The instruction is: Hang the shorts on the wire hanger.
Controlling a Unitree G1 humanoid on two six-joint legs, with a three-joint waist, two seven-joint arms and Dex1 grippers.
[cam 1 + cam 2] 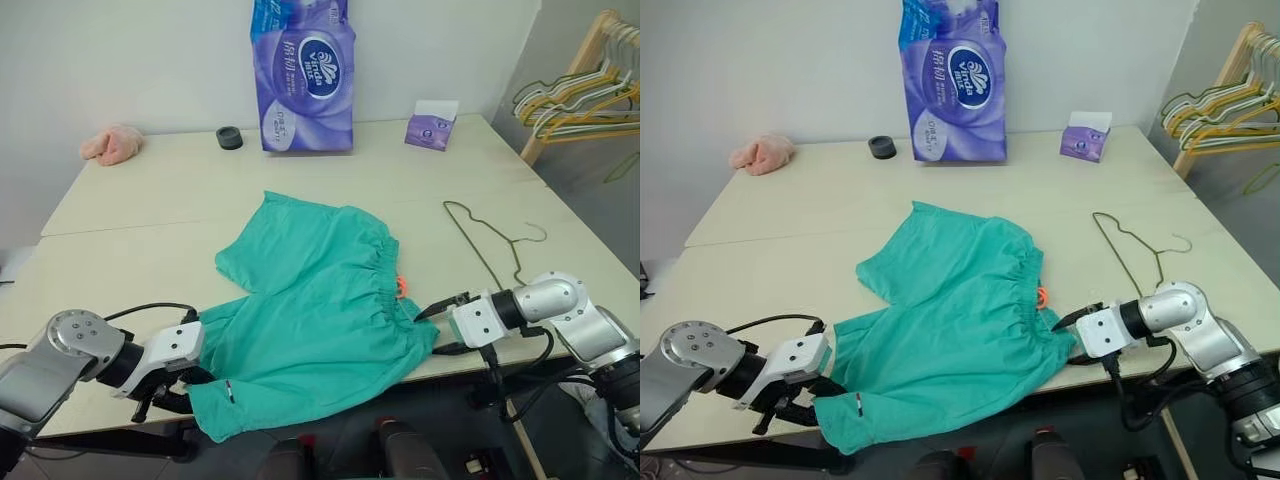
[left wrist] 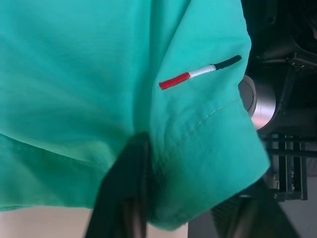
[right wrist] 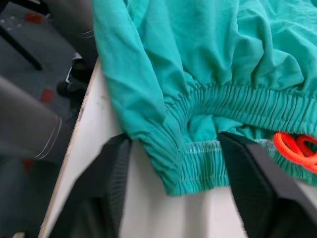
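- Head views: the shorts (image 1: 320,310) lie flat on the table (image 1: 150,200), with one corner drooping over the near edge. The left gripper (image 1: 172,392) sits at that hanging leg hem; the right gripper (image 1: 437,325) sits at the waistband end nearest it, beside the orange drawstring cord. The wire hanger (image 1: 487,243) lies flat just beyond the right gripper, apart from the cloth.
- The right gripper's fingers stand spread, one on each side of the waistband corner, both over the table top, with nothing pinched between them.
- Left wrist view: a hem corner of the shorts with a small red, white and black stripe (image 2: 200,72) hangs straight ahead of the fingers (image 2: 121,198). The cloth drapes across one finger; the fingers stand apart, and whether they grip the cloth I cannot tell.
- Right wrist view: the gathered waistband (image 3: 198,148) lies between the spread fingers (image 3: 257,183), resting on the table's edge, touching neither pad clearly.
- Handling, as I judge it: the cloth is light, limp and will sag and bunch, so the thick elastic waistband gives the firmest hold. The hanger is thin, stiff and lies flush on the table, so it looks hard to pick up.
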